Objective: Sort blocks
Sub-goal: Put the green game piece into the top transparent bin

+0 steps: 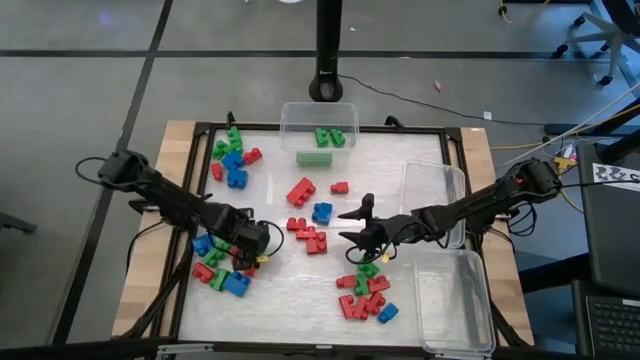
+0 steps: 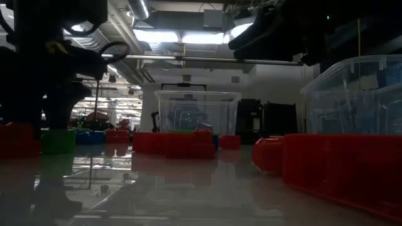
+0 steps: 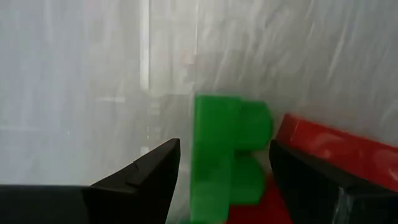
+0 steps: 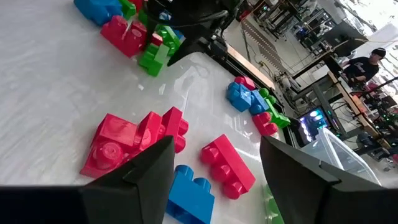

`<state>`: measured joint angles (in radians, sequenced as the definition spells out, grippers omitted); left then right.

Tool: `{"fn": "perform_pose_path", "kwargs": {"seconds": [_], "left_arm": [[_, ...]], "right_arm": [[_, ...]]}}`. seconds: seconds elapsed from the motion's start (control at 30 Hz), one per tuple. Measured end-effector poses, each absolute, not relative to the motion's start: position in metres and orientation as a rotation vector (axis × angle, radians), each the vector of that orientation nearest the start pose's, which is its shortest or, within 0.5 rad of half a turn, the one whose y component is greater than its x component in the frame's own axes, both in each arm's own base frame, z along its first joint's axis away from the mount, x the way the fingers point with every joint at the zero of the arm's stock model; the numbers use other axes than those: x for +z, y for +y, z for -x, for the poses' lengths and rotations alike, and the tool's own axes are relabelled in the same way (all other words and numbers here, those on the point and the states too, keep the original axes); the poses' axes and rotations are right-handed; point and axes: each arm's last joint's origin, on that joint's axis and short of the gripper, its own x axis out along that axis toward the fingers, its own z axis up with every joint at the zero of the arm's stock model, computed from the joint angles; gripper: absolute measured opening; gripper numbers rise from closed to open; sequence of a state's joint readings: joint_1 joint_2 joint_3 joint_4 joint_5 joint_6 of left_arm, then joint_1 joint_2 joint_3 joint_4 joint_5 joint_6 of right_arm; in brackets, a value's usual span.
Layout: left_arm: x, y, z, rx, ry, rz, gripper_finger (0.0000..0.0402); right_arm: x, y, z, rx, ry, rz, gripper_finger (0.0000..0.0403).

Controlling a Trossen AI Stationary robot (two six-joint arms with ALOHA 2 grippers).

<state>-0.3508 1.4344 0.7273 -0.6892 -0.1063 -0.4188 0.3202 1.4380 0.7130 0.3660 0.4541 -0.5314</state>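
The left tool [image 1: 252,243] is down at the desk [image 1: 270,300] among the cluster of blocks [image 1: 222,268] toward the left side, well to the left of the central red block pile [image 1: 310,238]. Its fingers [image 3: 149,177] stand apart on either side of a green block [image 3: 227,155]; they straddle it without pressing on it, so the tool is released, and a red block [image 3: 339,149] lies touching that green one on its far side. Farther from the central pile, toward the back left, sits another group of green, blue and red blocks [image 1: 233,158]. Behind the central pile stands a clear tub [image 1: 319,125] at the desk's rear edge holding green blocks [image 1: 330,137], with one more green block [image 1: 314,157] just in front of it. Beside the central pile lie a blue block [image 1: 322,212], a red block [image 1: 300,190] and a small red one [image 1: 340,187]. To the right of the central pile the right tool [image 1: 358,226] hangs above the desk, its fingers [image 4: 140,171] spread and holding nothing. Below it lies a further cluster of red, green and blue blocks [image 1: 366,295]. Right of that stand two more clear tubs [image 1: 455,295], both well apart from the central pile.
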Motion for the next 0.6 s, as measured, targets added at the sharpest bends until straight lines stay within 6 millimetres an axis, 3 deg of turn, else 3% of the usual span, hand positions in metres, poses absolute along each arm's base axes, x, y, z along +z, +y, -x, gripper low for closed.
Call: {"fn": "perform_pose_path", "kwargs": {"seconds": [0.3,0.53,0.6], "left_arm": [[0.136,-0.07,-0.224,0.089,1.439,0.003,0.0231],[0.138,-0.07,-0.223,0.087,1.423,-0.011,0.0162],[0.142,-0.069,-0.222,0.084,1.413,-0.007,0.0159]], "right_arm": [[0.214,0.081,-0.285,-0.042,0.364,0.663,0.0234],[0.215,0.081,-0.285,-0.043,0.364,0.663,0.0234],[0.215,0.081,-0.285,-0.043,0.364,0.663,0.0234]]}}
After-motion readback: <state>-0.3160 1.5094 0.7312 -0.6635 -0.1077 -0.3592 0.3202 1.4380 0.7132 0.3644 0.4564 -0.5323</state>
